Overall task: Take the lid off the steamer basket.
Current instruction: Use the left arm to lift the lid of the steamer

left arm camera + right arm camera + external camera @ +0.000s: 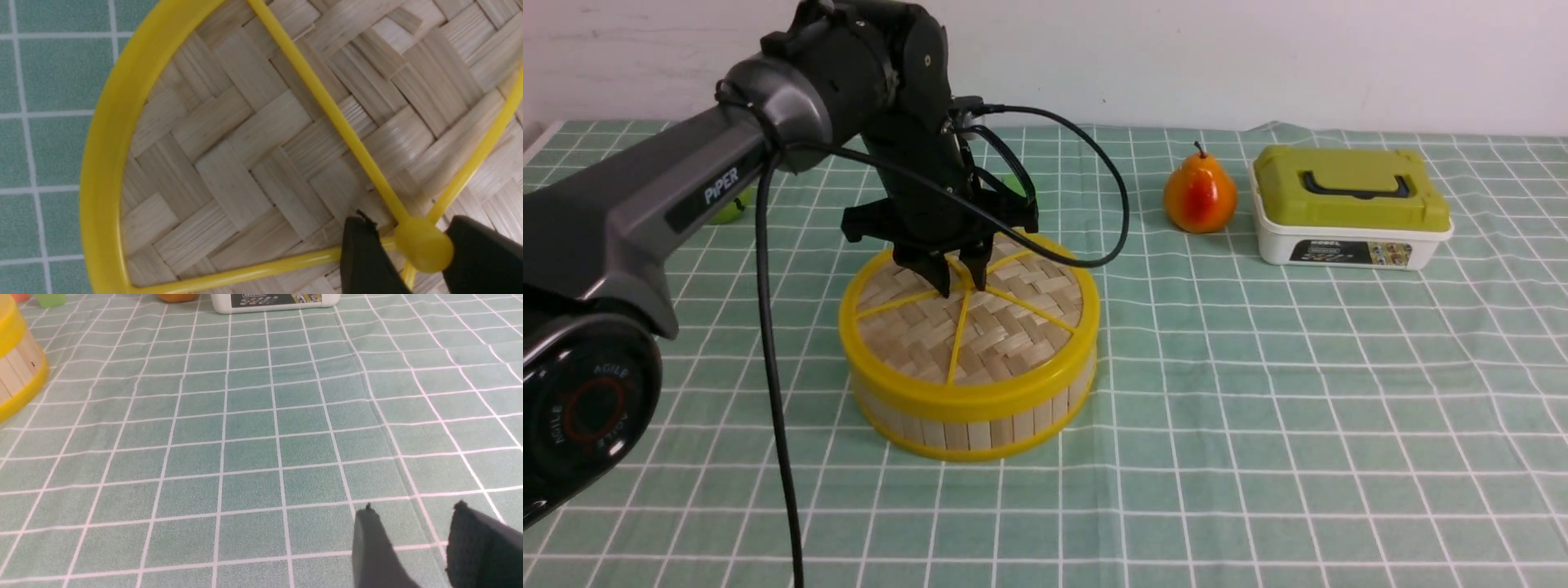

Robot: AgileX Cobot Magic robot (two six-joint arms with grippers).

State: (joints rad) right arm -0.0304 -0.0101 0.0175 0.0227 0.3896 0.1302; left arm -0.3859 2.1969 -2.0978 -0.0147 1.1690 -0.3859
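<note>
The left gripper (961, 286) points straight down over the middle of the lid (1005, 327), its black fingers (361, 257) parted on either side of the yellow knob (423, 245). A sliver of spoke shows between one finger and the knob, so the jaws are open and grip nothing. The lid sits flat and square on the basket (980, 429), yellow rim on yellow rim, woven bamboo showing between the spokes. The basket stands on the cloth (1258, 408), left of centre in the front view, and the left arm reaches over it from the near left, with a black cable (768, 367) hanging down to the front edge. The right gripper (414, 506) hovers low over bare cloth well to the basket's right, its jaws apart with nothing between them. The cloth is sea-green with a white grid; it covers the whole table and has a long crease running away from the right gripper. Farther back on the right stand a pear (1200, 198) and, just beside it, a white box (1347, 241) with an olive-green top and black handle. A small green thing (727, 208) peeks out behind the left arm. A plain white wall (1258, 57) closes the far side.
</note>
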